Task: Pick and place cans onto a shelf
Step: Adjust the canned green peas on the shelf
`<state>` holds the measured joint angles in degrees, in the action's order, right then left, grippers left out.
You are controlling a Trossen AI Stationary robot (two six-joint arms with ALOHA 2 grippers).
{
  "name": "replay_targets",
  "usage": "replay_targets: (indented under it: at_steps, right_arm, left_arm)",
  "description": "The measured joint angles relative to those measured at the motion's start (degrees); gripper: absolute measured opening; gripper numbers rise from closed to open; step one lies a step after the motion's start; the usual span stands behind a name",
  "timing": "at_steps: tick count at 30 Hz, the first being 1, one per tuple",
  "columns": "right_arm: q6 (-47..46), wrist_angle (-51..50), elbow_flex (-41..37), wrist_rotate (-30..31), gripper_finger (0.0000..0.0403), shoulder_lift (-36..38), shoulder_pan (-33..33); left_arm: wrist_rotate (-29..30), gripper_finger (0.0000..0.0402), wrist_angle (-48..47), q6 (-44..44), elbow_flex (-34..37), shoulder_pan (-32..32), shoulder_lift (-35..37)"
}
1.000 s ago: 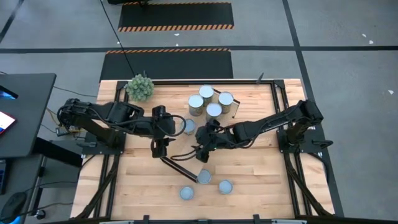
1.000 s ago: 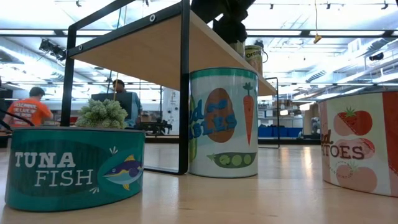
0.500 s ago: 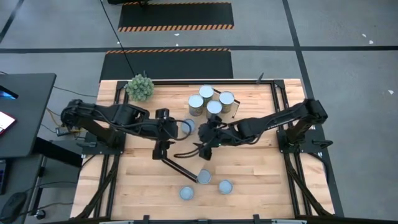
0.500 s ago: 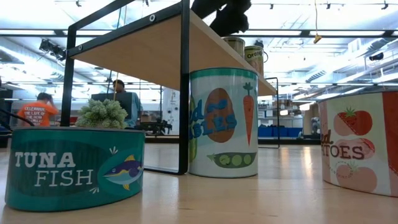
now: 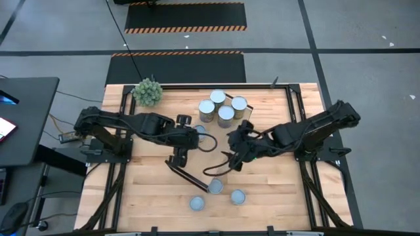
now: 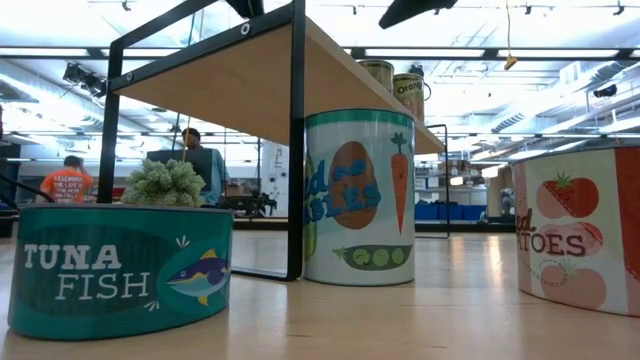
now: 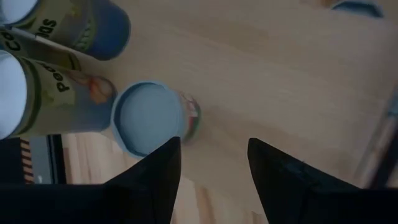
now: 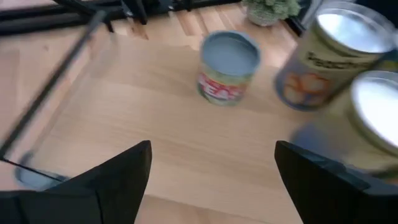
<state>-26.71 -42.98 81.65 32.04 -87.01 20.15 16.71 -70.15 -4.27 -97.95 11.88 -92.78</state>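
Left pincer (image 5: 182, 145): over the middle of the shelf, released; in its wrist view the two dark fingers (image 7: 155, 180) stand apart with nothing between them, just beside the lone short can.
Right pincer (image 5: 236, 156): over the right half of the shelf, released; its fingers (image 8: 118, 174) are spread wide and hold nothing.
Shelf (image 5: 262, 108): a light-wood board on a black frame, standing on the tabletop (image 5: 144, 196); seen from below in the low view (image 6: 250, 85).
Lone short can (image 5: 199, 133): on the shelf between the two pincers, upright, with a pale blue top and a red label (image 8: 227, 60); also in the left wrist view (image 7: 149, 118).
Cluster of four cans (image 5: 222, 108): upright on the far part of the shelf, close together, near the lone short can; two tops show above the board's edge in the low view (image 6: 395, 85).
Front cans (image 5: 216, 194): three on the tabletop near its front edge, off the shelf; one lies just by the shelf's front rail.
Low view labels: tuna can (image 6: 120, 270), vegetable can (image 6: 358, 195), tomato can (image 6: 590, 230).
Plant (image 5: 147, 92): at the far left corner of the tabletop.
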Motion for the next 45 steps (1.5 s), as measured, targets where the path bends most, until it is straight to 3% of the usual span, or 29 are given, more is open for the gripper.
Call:
replay_targets:
  at_steps: [11, 19, 27, 32, 45]
  right_arm:
    - [4.2, -5.4, 0.0, -1.1, 0.0348, 6.7, -4.6]
    - [6.1, -6.4, 0.0, -0.5, 0.0348, 6.6, -4.8]
    - [5.4, -7.7, 0.0, -1.5, 0.0348, 6.7, -4.8]
    - [5.5, -7.7, 0.0, -1.7, 0.0348, 6.7, -4.8]
    - [5.3, -6.7, 0.0, -1.7, 0.0348, 6.7, -4.9]
  left_arm:
    - [0.1, 0.0192, 3.6, -6.8, 0.0, -4.7, -2.0]
    - [0.5, 0.0192, 4.8, -12.7, 0.0, -6.5, -4.2]
    - [2.5, 0.0192, 4.7, -13.0, 0.0, -6.1, -3.0]
    - [-5.2, 0.0192, 4.3, -14.9, -0.1, -6.2, -1.8]
    - [9.4, 0.0192, 3.9, -21.1, 0.0, -5.2, -8.8]
